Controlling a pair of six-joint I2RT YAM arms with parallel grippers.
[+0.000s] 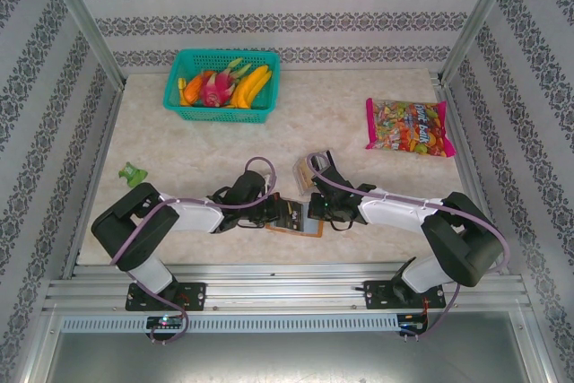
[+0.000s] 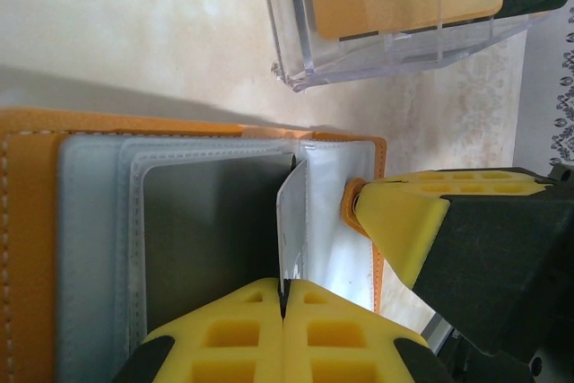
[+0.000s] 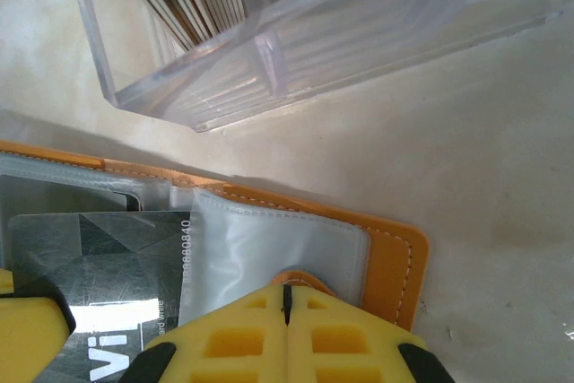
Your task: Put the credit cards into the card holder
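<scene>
**Overhead view.** Both arms meet at lower centre of the frame over the open card holder (image 1: pixel 294 220), which lies flat on the table (image 1: pixel 359 154). A green basket (image 1: pixel 221 85) of fruit sits at upper left and a candy bag (image 1: pixel 405 126) at upper right.

**Left wrist view.** At bottom centre we see the left gripper (image 2: pixel 282 298), its yellow pads pressed together on a grey credit card (image 2: pixel 292 217). The card is seen edge-on over the holder's transparent pockets. We cannot tell whether its edge sits inside a slot. A clear box (image 2: pixel 395 42) lies at upper right.

**Right wrist view.** The right gripper (image 3: pixel 287 298), at bottom centre, is closed on the holder's orange rim, and its pads meet in a thin seam. The gripped card appears at lower left, its printed digits showing. The stacked cards (image 3: pixel 193 2) stand packed in the clear box along the top.
</scene>
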